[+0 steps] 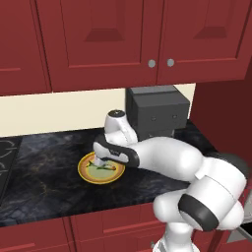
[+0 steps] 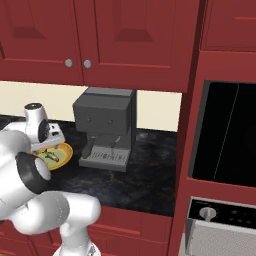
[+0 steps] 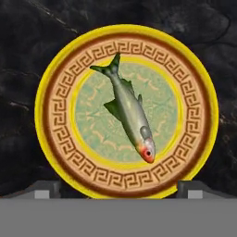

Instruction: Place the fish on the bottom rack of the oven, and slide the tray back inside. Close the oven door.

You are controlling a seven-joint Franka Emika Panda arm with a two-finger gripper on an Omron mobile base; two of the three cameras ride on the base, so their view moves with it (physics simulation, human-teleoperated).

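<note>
The fish (image 3: 131, 114) lay on the yellow plate (image 3: 48, 121), inside the pale green centre ringed by a brown key-pattern band. In the hand view it ran on a slant, forked green tail toward the upper left and orange-red head toward the lower right, the head end reaching the inner edge of the patterned band. Nothing else was on the plate.

The plate sat flat on the dark marbled counter (image 1: 44, 167), out in front of the grey coffee machine (image 2: 107, 125) and off to its left. The gripper (image 3: 118, 190) hung directly above the plate, pointing down at it, with its two dark fingertips (image 3: 45, 189) spread wide, one near each side of the plate's lower rim in the hand view, clear of the fish. From the left base view the hand covered part of the plate (image 1: 84, 170), the fish (image 1: 101, 167) showing as a thin greenish sliver beside it.

The oven (image 2: 220, 220) stood at the far right of the counter run, its black control strip and round knob showing below a black glass panel (image 2: 225, 135) set in the red surround. The red wall cabinets (image 1: 113, 39) hung above the counter
</note>
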